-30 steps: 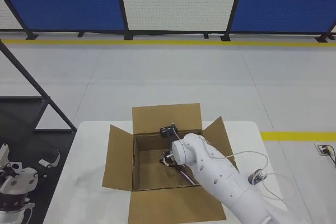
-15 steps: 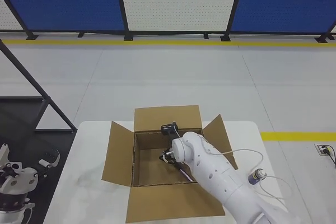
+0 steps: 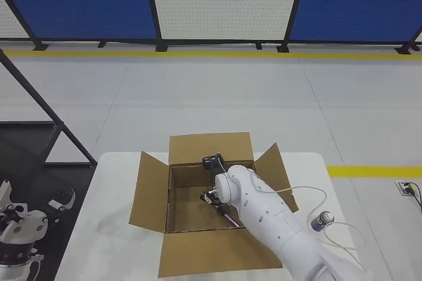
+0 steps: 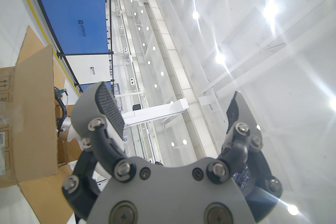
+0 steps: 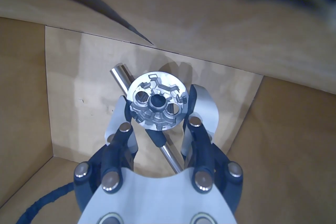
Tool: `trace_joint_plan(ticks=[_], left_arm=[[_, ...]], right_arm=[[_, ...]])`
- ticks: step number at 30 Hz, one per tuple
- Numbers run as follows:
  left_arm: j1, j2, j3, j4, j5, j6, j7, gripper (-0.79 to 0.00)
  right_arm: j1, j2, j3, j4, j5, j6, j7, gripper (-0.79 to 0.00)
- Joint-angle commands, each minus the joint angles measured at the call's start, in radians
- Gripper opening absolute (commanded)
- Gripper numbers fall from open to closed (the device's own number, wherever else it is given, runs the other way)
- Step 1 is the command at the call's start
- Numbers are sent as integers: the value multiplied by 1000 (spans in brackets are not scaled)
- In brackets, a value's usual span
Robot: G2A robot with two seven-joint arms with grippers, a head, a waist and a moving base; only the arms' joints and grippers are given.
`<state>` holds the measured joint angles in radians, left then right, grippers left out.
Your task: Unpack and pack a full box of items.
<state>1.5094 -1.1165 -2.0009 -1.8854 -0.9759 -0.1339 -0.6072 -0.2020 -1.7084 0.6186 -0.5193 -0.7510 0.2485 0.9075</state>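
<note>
Right claw (image 5: 158, 101), disc (image 5: 147, 114) farther into box (image 3: 149, 200)

Starburst glare from ceiling lamps (image 4: 270, 11), box (image 5: 288, 130) dim inside.

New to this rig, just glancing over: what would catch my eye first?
The open cardboard box on the white table, with the right arm down inside it. Inside, the right gripper is shut on a round metal disc, a steel rod lying on the box floor beneath.
</note>
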Motion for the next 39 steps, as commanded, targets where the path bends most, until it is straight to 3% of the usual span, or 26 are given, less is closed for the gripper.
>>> trace_joint_plan(ticks=[1, 3, 13, 22, 30, 39], left_arm=[[0, 0, 0, 0, 0, 0, 0, 0], [0, 0, 0, 0, 0, 0, 0, 0], [0, 0, 0, 0, 0, 0, 0, 0], [0, 0, 0, 0, 0, 0, 0, 0], [0, 0, 0, 0, 0, 0, 0, 0], [0, 0, 0, 0, 0, 0, 0, 0]], right_arm=[[-1, -1, 2, 0, -6, -7, -6, -680], [-1, -1, 5, -3, -14, -11, -9, -785], [-24, 21, 27, -81, -82, -40, -2, -785], [-99, 81, 100, -257, -167, -35, 36, -785], [-212, 149, 200, -514, -276, -66, 100, -785], [-423, 234, 364, -951, -428, -189, 203, -785]])
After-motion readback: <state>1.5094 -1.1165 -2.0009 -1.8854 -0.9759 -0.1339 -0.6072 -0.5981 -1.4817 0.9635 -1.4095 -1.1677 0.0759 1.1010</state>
